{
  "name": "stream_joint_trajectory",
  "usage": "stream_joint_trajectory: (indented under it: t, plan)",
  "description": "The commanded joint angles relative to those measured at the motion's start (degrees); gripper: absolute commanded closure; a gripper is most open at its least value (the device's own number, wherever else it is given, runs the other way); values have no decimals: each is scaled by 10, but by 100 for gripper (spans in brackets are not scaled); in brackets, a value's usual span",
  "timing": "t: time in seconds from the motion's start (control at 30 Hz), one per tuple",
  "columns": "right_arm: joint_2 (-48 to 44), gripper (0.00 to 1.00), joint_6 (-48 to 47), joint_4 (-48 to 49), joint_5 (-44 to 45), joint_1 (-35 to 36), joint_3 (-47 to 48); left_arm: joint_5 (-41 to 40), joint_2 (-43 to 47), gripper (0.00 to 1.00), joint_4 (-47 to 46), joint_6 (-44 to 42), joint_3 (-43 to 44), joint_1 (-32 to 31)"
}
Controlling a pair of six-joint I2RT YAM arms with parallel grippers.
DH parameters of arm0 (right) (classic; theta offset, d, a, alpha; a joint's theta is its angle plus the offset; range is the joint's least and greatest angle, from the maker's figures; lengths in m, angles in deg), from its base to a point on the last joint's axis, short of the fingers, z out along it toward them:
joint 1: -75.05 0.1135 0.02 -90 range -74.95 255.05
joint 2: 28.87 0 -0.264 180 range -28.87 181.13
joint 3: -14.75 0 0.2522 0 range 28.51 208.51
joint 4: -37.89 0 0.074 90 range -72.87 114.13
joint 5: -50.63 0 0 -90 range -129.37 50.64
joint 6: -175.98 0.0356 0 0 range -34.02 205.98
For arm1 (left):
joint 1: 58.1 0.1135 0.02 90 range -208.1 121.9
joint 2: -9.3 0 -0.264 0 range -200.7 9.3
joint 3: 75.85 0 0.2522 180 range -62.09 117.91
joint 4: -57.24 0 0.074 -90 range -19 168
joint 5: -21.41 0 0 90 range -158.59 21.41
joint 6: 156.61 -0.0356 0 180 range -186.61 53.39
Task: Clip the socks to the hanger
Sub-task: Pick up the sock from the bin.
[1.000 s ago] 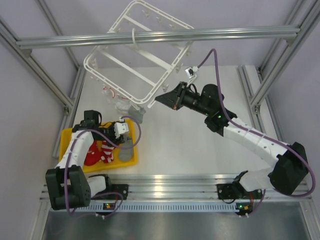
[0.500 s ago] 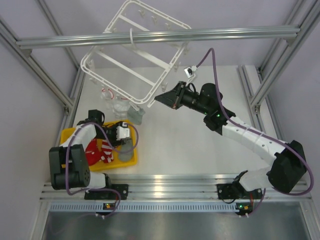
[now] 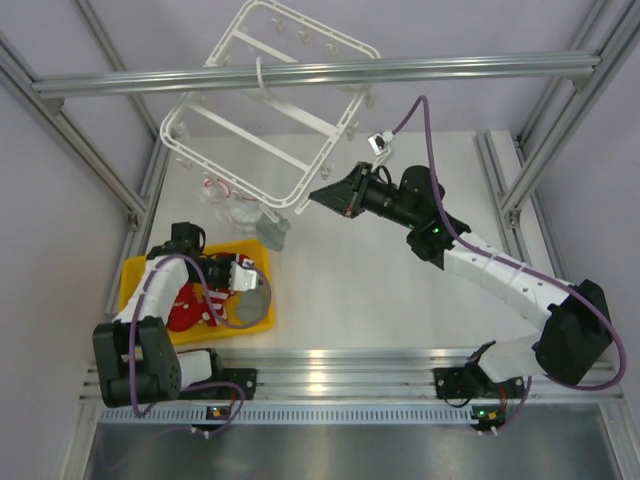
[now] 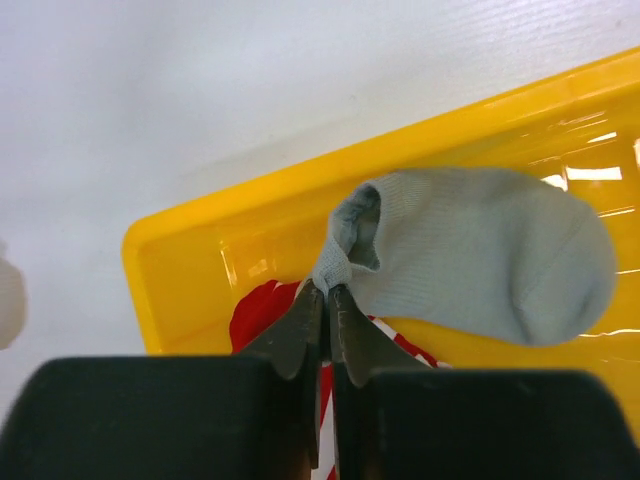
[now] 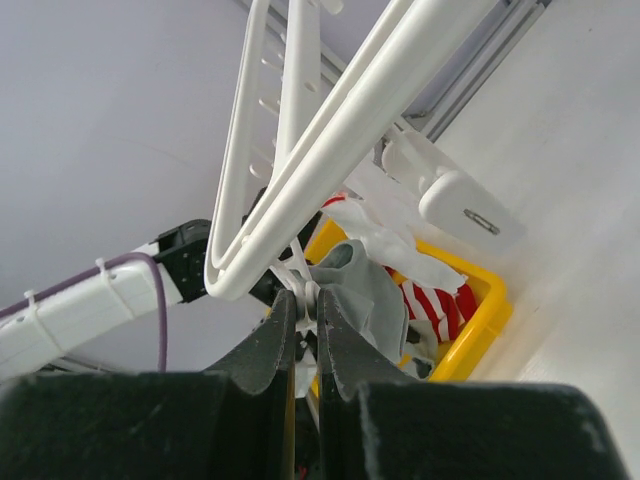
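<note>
The white hanger (image 3: 262, 118) hangs tilted from the overhead beam. My right gripper (image 3: 314, 197) is shut on one of its small white clips (image 5: 306, 292) at the near corner. A grey sock (image 3: 275, 233) dangles from the next clip to the left. My left gripper (image 3: 241, 276) is down in the yellow tray (image 3: 135, 276), shut on the cuff of a second grey sock (image 4: 470, 250), which lies flat in the tray. A red sock with white stripes (image 3: 196, 306) lies beside it, partly under my left fingers (image 4: 300, 330).
A grey aluminium beam (image 3: 320, 74) crosses above the hanger. Pale fabric with red marks (image 3: 228, 203) hangs from the hanger's left near edge. Aluminium rails (image 3: 500, 170) line the table's sides and its near edge (image 3: 330, 372).
My left gripper shut on the grey sock's cuff, shifting slightly nearer in the tray. The hanger swung a little to the left. The right gripper stayed shut on the clip.
</note>
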Motion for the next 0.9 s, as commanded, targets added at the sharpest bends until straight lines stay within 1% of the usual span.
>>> stream_joint_trajectory:
  t: [0.0, 0.03, 0.07, 0.13, 0.17, 0.27, 0.3, 0.33, 0.4, 0.5, 0.53, 0.6, 0.63, 0.67, 0.7, 0.73, 0.77, 0.8, 0.87]
  plan:
    - [-1, 100, -5, 18, 18, -12, 41, 41, 70, 100, 100, -36, 14, 3]
    - [0, 100, -5, 18, 20, -12, 41, 43, 81, 100, 119, -36, 18, 2]
    - [0, 100, -6, 18, 19, -11, 42, 46, 93, 100, 168, -42, 29, 2]
    - [-1, 100, -7, 18, 19, -12, 41, 64, 123, 100, 221, -55, 42, 3]
    - [0, 100, -8, 18, 19, -12, 40, 76, 133, 100, 265, -66, 57, 2]
    - [0, 100, -12, 29, 14, -12, 35, 138, 166, 100, 316, -63, 91, 3]
    - [1, 100, -13, 31, 12, -12, 34, 152, 177, 100, 349, -64, 99, 2]
    - [0, 100, -15, 32, 10, -12, 34, 180, 183, 100, 361, -65, 115, 1]
    - [2, 100, -18, 34, 10, -12, 35, 207, 198, 100, 386, -62, 132, -3]
    - [4, 100, -23, 39, 7, -11, 36, 240, 212, 100, 377, 2, 166, -19]
    - [4, 100, -25, 40, 5, -12, 37, 244, 216, 100, 349, 28, 180, -25]
    - [7, 100, -26, 45, 3, -11, 37, 248, 224, 100, 293, 142, 191, -46]
    - [8, 100, -24, 47, 1, -13, 37, 242, 229, 100, 213, 197, 198, -57]
    - [9, 100, -22, 50, 0, -12, 36, 235, 233, 100, 159, 319, 199, -67]
    - [9, 100, -21, 52, -4, -12, 36, 208, 241, 100, 112, 381, 199, -102]
    - [10, 100, -20, 54, -7, -11, 36, 188, 245, 100, 70, 437, 198, -122]
    - [11, 100, -19, 57, -11, -12, 36, 166, 246, 100, -2, 527, 200, -144]
    - [11, 100, -17, 60, -17, -12, 36, 120, 245, 100, -20, 554, 202, -190]
    - [12, 100, -16, 63, -21, -12, 35, 89, 226, 100, -35, 598, 225, -229]
